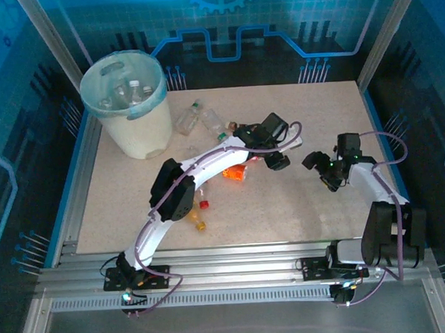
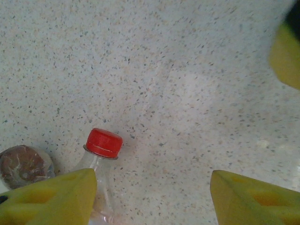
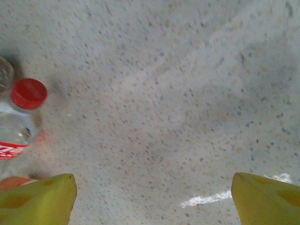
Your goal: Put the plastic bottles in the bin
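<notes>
Your left gripper (image 2: 152, 194): jaws apart, empty; red-capped clear bottle (image 2: 104, 143) just beside 1 finger, likely lining up grasp. Right gripper (image 3: 152, 197): spread, empty. Bin (image 1: 142, 133) in far-left corner, already holding bottles (image 1: 132, 89).

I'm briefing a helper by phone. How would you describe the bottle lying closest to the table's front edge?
From the white bin at the far left, follow the left arm back to its dark elbow. Two small bottles lie just right of it; yours is the orange bottle, nearer the front than its red-topped neighbour.
</notes>
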Robot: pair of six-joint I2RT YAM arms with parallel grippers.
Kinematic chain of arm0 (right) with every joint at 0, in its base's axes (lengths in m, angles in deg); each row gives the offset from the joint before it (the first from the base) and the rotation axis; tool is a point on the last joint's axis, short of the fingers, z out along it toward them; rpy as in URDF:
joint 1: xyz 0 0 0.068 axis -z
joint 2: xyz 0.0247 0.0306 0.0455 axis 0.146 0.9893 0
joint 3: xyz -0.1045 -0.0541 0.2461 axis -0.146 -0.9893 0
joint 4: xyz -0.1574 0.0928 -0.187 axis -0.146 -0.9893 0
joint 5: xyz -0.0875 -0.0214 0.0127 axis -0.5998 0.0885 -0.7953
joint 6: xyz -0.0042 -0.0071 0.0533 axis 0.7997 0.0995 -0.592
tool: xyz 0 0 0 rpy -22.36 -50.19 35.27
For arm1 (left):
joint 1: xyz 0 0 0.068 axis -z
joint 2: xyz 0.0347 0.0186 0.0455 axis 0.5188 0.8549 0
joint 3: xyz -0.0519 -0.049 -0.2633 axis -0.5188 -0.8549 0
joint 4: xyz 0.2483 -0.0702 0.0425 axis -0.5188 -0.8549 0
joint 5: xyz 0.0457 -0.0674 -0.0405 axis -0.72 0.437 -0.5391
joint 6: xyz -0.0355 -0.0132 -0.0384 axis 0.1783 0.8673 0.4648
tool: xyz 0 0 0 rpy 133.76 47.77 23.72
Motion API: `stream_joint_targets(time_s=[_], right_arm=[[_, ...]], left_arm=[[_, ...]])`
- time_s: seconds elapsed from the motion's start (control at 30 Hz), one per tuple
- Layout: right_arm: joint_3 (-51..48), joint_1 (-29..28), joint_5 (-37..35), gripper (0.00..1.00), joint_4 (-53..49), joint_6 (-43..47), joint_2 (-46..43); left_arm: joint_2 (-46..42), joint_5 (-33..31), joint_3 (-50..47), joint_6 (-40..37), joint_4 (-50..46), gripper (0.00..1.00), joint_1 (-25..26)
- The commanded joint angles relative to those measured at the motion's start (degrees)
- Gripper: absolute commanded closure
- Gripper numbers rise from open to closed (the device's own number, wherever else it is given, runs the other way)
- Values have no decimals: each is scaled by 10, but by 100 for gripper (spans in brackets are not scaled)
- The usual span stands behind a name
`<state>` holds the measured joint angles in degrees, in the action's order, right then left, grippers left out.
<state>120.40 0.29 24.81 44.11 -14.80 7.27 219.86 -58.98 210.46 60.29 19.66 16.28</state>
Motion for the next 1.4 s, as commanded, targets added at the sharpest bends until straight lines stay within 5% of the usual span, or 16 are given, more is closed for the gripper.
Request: stream_joint_targets(time_s=[0.0, 0.6, 0.87, 1.37], right_arm=[[-11, 6, 24, 13, 16, 11, -11], [-7, 7, 26, 15, 39, 33, 22], [3, 7, 29, 15, 35, 45, 36], [18, 7, 30, 14, 36, 49, 45]], left_arm=[[28, -39, 25, -16, 6, 34, 0], [135, -115, 150, -126, -43, 33, -1], [163, -95, 199, -93, -85, 36, -14], [158, -78, 208, -74, -82, 78, -19]])
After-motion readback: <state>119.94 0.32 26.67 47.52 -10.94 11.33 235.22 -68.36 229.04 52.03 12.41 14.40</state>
